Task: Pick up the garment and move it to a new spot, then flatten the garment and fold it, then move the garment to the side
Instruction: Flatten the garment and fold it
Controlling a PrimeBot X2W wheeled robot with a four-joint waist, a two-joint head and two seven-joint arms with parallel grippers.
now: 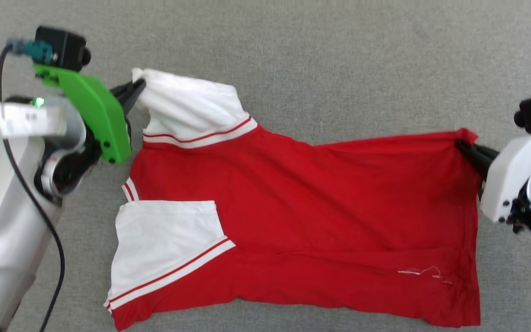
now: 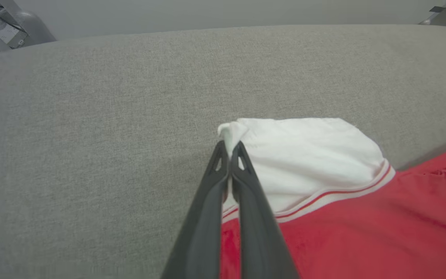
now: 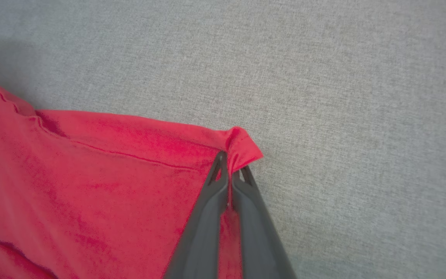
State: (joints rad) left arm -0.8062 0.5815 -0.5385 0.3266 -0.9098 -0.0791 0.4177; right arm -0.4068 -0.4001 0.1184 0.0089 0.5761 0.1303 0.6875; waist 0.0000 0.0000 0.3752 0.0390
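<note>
the red jersey-style t-shirt with short white sleeves and red-and-white striped trim (image 1: 302, 203) lies spread on a grey woven fabric surface (image 1: 339, 55), a plain red side facing up, its sleeves toward the robot's left and its hem toward the robot's right. the left end effector (image 1: 137, 86) is at the shirt's far left corner, its two long dark fingers pressed together on the outer tip of the far white sleeve (image 1: 191, 108); in the left wrist view the white cloth bunches into a small peak between the fingertips (image 2: 223, 155), so it is clamped on the shirt. the right end effector (image 1: 463, 146) is at the shirt's far right corner, its fingers likewise drawn narrow and pinching the red hem corner, which in the right wrist view puckers into a little fold just past the tips (image 3: 220, 162). between the two grips the shirt's far edge runs fairly taut, with shallow creases across the red body. the near white sleeve (image 1: 164, 244) lies flat at the shirt's near left corner, its striped band slanting across the red cloth. a loose white thread (image 1: 420, 272) sits on the red cloth close to the near part of the hem. just left of the shirt, a bright green plastic bracket (image 1: 92, 110) carries a small black camera (image 1: 62, 46), with a black cable (image 1: 30, 193) hanging beside it.
</note>
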